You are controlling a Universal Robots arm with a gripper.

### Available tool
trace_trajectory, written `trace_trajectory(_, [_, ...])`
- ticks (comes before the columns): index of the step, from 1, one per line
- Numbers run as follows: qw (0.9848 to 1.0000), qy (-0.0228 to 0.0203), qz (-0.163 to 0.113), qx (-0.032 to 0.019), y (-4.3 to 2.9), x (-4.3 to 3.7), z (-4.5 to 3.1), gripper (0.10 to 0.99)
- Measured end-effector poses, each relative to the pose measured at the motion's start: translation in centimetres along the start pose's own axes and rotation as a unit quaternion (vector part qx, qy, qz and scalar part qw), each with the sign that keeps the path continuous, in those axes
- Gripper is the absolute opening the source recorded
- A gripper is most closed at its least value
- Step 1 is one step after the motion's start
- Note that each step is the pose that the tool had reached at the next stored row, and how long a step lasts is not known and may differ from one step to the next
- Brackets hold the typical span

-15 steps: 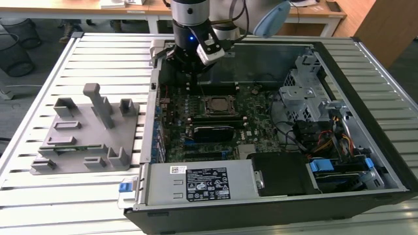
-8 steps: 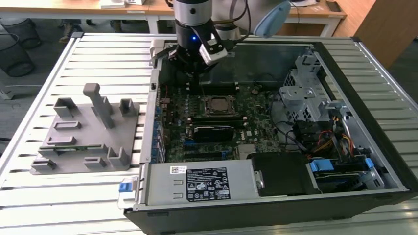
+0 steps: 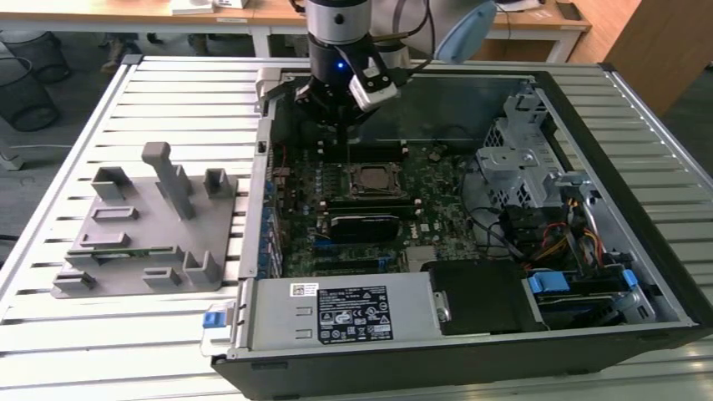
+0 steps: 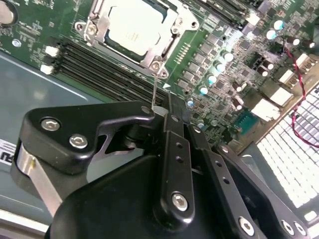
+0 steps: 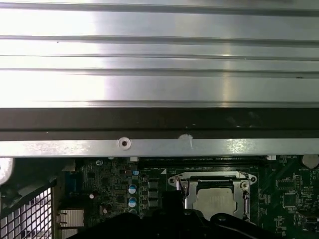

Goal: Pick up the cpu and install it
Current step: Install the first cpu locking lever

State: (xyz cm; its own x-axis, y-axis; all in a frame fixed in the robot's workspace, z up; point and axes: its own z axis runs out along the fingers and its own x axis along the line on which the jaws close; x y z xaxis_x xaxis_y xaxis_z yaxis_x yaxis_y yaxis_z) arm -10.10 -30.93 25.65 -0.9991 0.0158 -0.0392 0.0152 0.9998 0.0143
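we see the gripper (image 3: 337, 125) hanging inside the open computer case (image 3: 624, 251), just above the motherboard (image 3: 440, 180). in the second wrist view its black fingers (image 4: 174, 134) stand pressed together at the tips, clenched with nothing between them, and a thin metal lever (image 4: 157, 89) of the socket rises right at those tips; we cannot tell whether they touch it.

the cpu (image 4: 135, 25) lies beyond the closed jaws, seated flat in the socket (image 4: 99, 22) with the metal frame around it, its silver-white top bare. in the first wrist view we find the same chip (image 5: 215, 201) just past the dark body of the gripper (image 5: 172, 209), inside its frame. in the exterior view the cpu (image 3: 369, 180) sits a little below and to the exterior view's right of the jaws, apart from them.

well off from the jaws, on the slatted table (image 3: 145, 92) outside the case, stands the grey plastic fixture (image 3: 150, 225) with its upright blocks.
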Motion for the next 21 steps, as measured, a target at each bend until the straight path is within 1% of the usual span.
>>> trace_trajectory(12, [1.0000,0.0000,0.000,0.0000,0.02,-1.57,0.16,0.106])
trace_trajectory(15, [1.0000,0.0000,0.000,-0.0001,0.02,-1.84,0.18,0.106])
trace_trajectory(16, [1.0000,0.0000,0.000,-0.0012,0.02,-1.88,0.19,0.106])
trace_trajectory(17, [1.0000,0.0001,0.000,-0.0056,0.02,-1.90,0.21,0.106])
trace_trajectory(20, [0.9995,0.0004,0.001,-0.0318,-0.13,-1.93,0.24,0.106])
trace_trajectory(21, [0.9993,0.0005,0.001,-0.0376,-0.19,-1.93,0.29,0.106])
